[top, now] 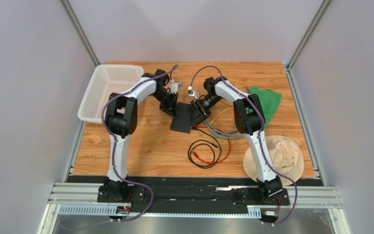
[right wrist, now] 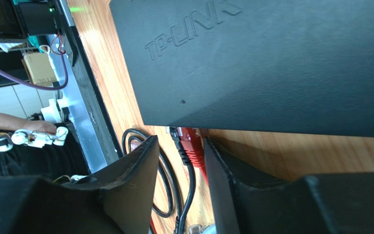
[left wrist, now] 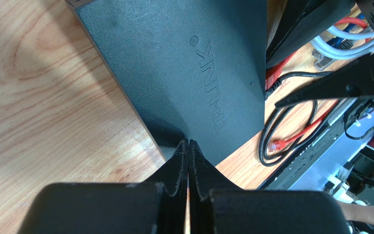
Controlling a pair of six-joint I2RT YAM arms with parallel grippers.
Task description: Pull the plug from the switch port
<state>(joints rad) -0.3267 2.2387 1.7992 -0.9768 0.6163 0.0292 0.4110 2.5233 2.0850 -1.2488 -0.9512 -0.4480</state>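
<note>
Right wrist: right hand [right wrist: 179, 142] straddles plug [right wrist: 193, 146] at switch [right wrist: 272, 63].

Black cable [right wrist: 180, 148] crowds the red plug [right wrist: 194, 146] at the switch [right wrist: 272, 63] edge.

The switch [top: 183, 118] is laid near the middle of the bench [top: 140, 151]. The left hand [top: 173, 108] is set at its left edge and the right hand [top: 199, 108] at its right edge. The plug [right wrist: 192, 146] is seated in that right edge and is flanked by the right hand's fingers. A bundle of cables [top: 223, 127] is spread to the right of the switch, and a coiled cable [top: 203, 152] is laid on the near side of it. A basket [top: 89, 105] is placed at the far left edge, a cloth [top: 268, 102] at the far right, and a hat [top: 284, 151] at the near right corner.
</note>
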